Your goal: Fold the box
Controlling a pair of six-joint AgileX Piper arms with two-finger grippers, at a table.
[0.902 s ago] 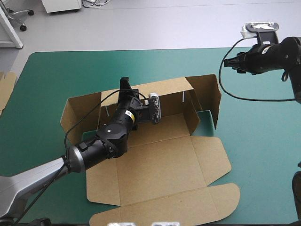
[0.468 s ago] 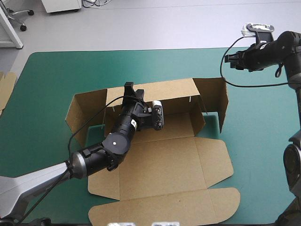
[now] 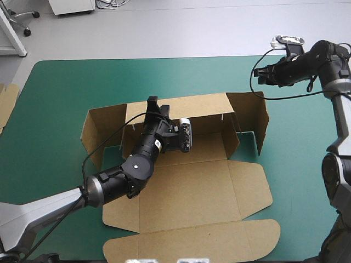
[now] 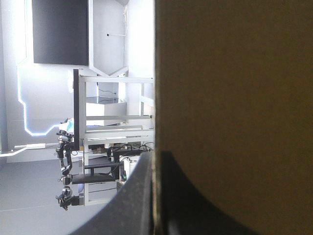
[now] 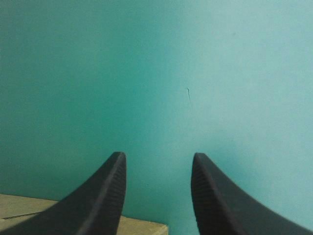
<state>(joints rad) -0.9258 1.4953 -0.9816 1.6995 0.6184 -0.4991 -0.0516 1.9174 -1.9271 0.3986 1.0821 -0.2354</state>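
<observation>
Moved: box (image 3: 192, 186) shifted toward the table's right edge since the earlier frame; now mid-table.
Left gripper (image 3: 152, 104): pinched on the rear wall.
Right gripper (image 3: 258, 75): spread, held over the teal-green cover (image 3: 66, 87).
Done: rear and side walls raised.
Pending: walls untucked, lid flat.

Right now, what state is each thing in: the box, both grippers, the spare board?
box: partly folded, back and side walls raised, near panels flat.
left gripper: shut on the box's back wall.
right gripper: open, empty, above the teal-green cover.
spare board: flat, at the table's left edge.
</observation>
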